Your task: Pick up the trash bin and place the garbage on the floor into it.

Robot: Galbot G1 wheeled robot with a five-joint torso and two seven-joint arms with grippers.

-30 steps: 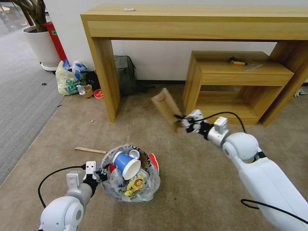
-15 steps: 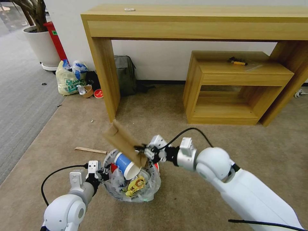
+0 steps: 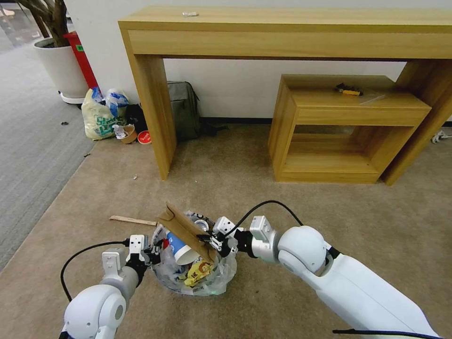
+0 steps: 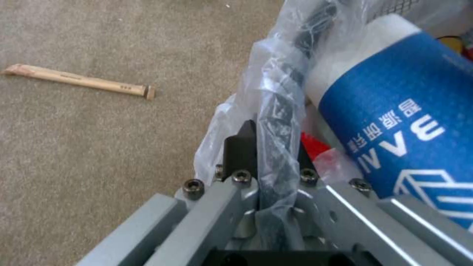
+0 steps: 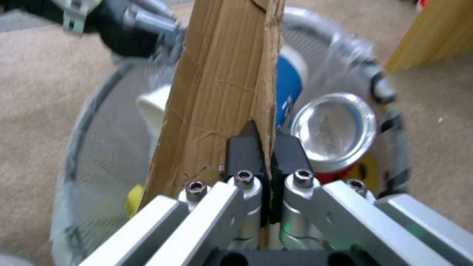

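White rounded arms, silver wrists, black cables, grey screwed jaws

Bright, even indoor light fills the room, and the long pale wooden console table (image 3: 282, 28) drops only a soft shadow on the white wall beneath it. The head view bows straight edges near its borders. In the right wrist view the silver crushed can top (image 5: 332, 127) glares and the black mesh bin rim (image 5: 79, 122) smears with blur.

Brown, blue and beige around a clear-lined bin

A plain brown cardboard scrap (image 3: 186, 230) crosses a blue paper cup (image 4: 409, 122) with white print; the trash bin (image 3: 226, 270) wears whitish translucent plastic with black marks, on flat beige floor (image 3: 263, 197), near a tan stick (image 3: 133, 220).
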